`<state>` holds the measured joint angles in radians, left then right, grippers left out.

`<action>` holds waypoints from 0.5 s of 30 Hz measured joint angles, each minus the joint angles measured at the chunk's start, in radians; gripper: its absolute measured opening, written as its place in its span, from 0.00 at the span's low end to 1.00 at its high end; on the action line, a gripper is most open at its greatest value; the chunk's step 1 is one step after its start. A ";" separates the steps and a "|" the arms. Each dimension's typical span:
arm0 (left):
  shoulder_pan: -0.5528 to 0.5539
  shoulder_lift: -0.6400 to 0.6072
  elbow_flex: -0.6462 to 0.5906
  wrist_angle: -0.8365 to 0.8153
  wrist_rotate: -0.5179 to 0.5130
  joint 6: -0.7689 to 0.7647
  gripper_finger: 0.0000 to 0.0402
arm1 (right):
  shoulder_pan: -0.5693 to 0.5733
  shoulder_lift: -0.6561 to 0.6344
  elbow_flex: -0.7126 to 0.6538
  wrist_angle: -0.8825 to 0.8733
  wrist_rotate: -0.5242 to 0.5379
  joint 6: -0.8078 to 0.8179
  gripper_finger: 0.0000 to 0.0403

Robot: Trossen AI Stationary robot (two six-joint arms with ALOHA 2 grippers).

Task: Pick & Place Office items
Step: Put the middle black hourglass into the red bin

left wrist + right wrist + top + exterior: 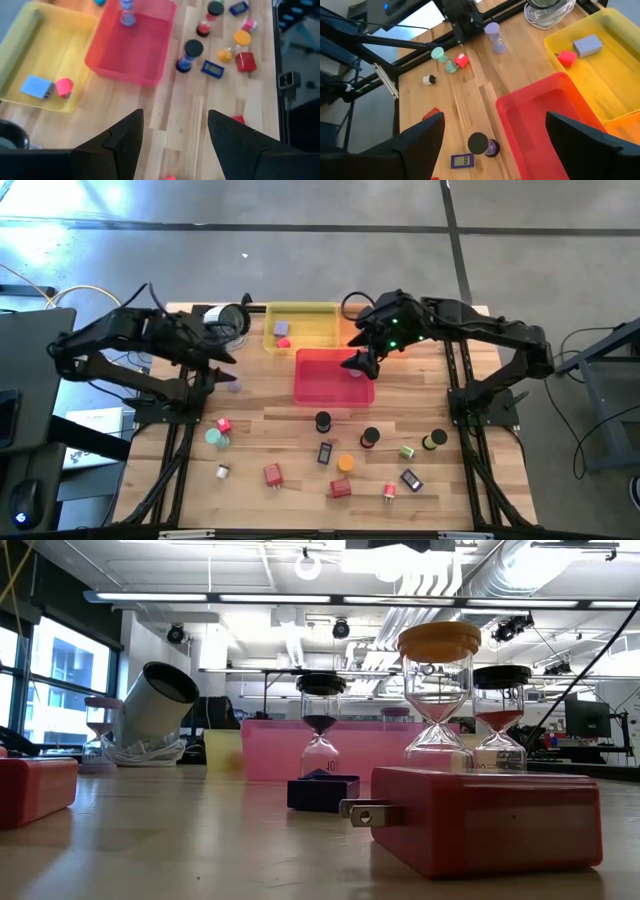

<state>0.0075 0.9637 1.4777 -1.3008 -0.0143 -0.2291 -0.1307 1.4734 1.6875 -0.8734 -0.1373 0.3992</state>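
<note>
High view: the right gripper (358, 360) hangs over the red tray's (320, 392) right edge, by a lilac timer (356, 372) inside it. The left gripper (226, 358) moves near the table's (290, 442) left edge, by the white roll (228, 320). Most office items lie along the table's front half; a grey block (281, 328) and a pink block (284, 342) sit in the yellow tray (322, 330).

Low view: no gripper shows; a red plug (487, 820) lies at the front.

Left wrist view: its jaws stand part open, empty, above bare wood.

Right wrist view: its jaws stand wide, empty, over the red tray's near corner.

Judgement: a drop looks complete. Next, the right arm should reach toward the black-capped timer (481, 145) just outside the tray, lower, then close.
</note>
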 joint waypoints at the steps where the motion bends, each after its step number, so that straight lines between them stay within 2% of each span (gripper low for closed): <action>1: -0.009 0.009 0.000 0.000 0.000 -0.003 0.54 | 0.002 0.005 0.000 0.001 0.000 0.000 0.83; 5: -0.031 0.050 0.000 0.000 0.000 -0.012 0.60 | 0.014 0.008 0.000 0.003 0.009 0.018 0.83; 11: -0.073 0.137 -0.001 0.001 -0.001 -0.011 0.83 | 0.053 0.007 0.000 0.025 0.006 0.070 0.83; 15: -0.089 0.194 -0.001 -0.002 0.001 -0.079 0.91 | 0.087 0.007 0.000 -0.015 -0.042 0.099 0.83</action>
<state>-0.0818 1.1572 1.4765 -1.3024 -0.0137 -0.3077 -0.0435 1.4799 1.6875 -0.8882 -0.1795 0.4984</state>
